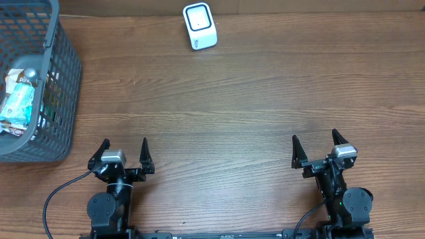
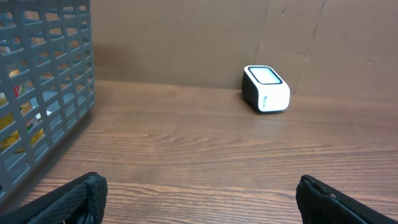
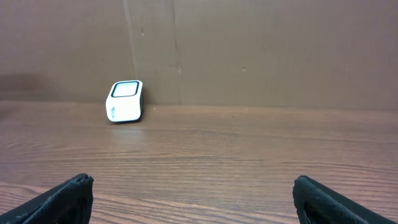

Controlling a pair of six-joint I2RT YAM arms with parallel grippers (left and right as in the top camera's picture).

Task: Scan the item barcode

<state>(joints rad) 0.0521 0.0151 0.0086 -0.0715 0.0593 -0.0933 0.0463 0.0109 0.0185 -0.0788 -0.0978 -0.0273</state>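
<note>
A white barcode scanner (image 1: 200, 26) with a dark-rimmed window stands at the far middle of the table; it also shows as the scanner (image 2: 265, 89) in the left wrist view and the scanner (image 3: 125, 101) in the right wrist view. A pale packaged item (image 1: 18, 101) lies in the grey basket (image 1: 63, 93) at the far left. My left gripper (image 1: 124, 149) rests open at the near left edge with nothing between its fingers. My right gripper (image 1: 317, 145) rests open at the near right, far from both scanner and basket.
The basket's mesh wall (image 2: 43, 93) fills the left of the left wrist view, with colourful packets behind it. A brown cardboard wall (image 3: 249, 50) backs the table. Bare wood lies between the grippers and the scanner.
</note>
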